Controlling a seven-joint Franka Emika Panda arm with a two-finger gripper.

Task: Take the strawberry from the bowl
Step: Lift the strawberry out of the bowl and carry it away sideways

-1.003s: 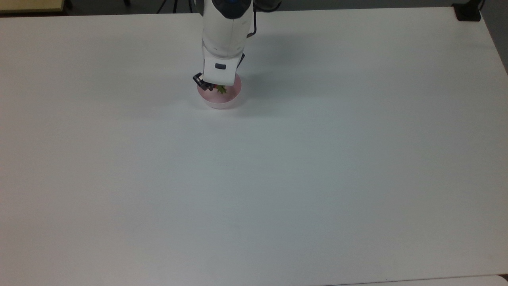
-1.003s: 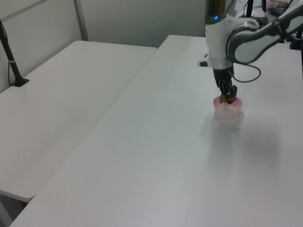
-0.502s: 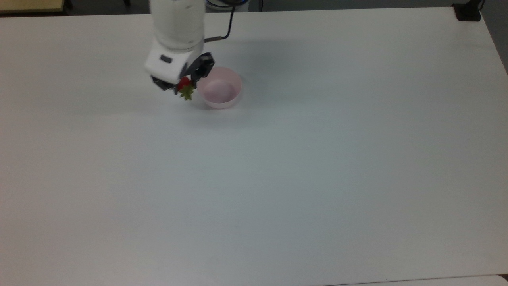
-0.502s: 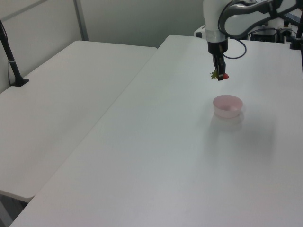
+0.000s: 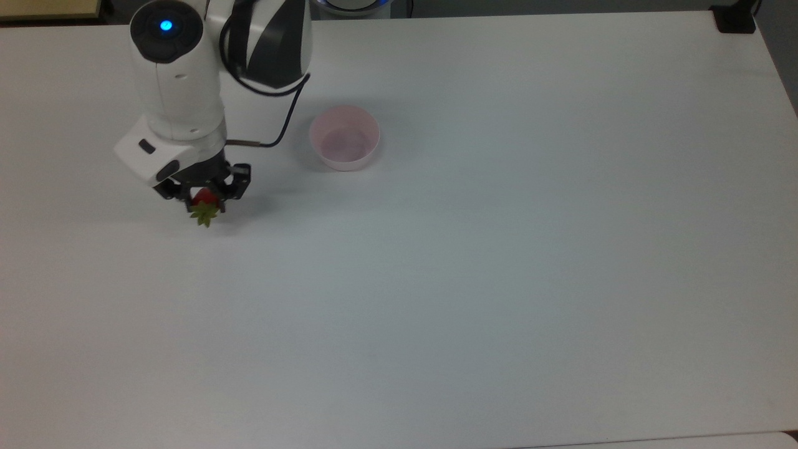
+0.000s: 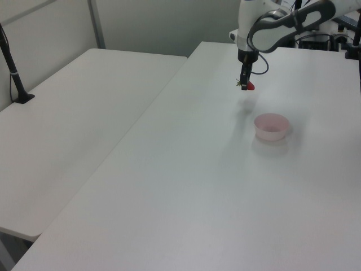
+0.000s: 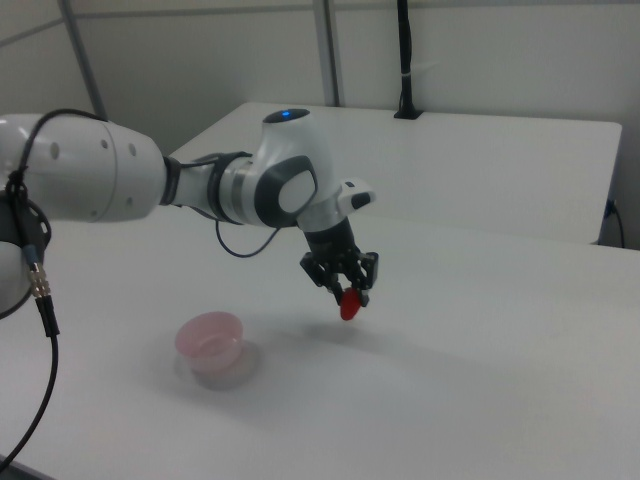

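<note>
The gripper (image 5: 204, 198) is closed tight on the strawberry (image 5: 203, 207), its two dark fingers pinching the red body while the green leafy cap pokes out toward the top view's bottom edge. In the left view the gripper (image 6: 245, 83) hangs clear above the table (image 6: 186, 169) with the strawberry (image 6: 248, 86) at its tips, and a faint shadow lies on the tabletop below it. The right view shows the gripper (image 7: 346, 292) pointing downward, the strawberry (image 7: 348, 306) dangling red from between the fingers, well above the table (image 7: 450, 380). The bowl (image 5: 345, 138) sits on the table (image 5: 474, 262) well apart from the gripper, toward the top view's right of it, and its pale pink inside holds nothing. In the left view the bowl (image 6: 272, 126) lies below and to the left view's right of the held fruit; in the right view the bowl (image 7: 210, 341) stands to the right view's left of it. A dark cable (image 5: 274, 118) loops from the arm's wrist down past the white arm body (image 5: 177, 81). Nothing lies between gripper and bowl. Half a second ago the gripper held the strawberry clear above the bowl's rim; it has since carried the fruit farther toward the top view's left and lower in that frame, while the bowl has stayed where it was.
</note>
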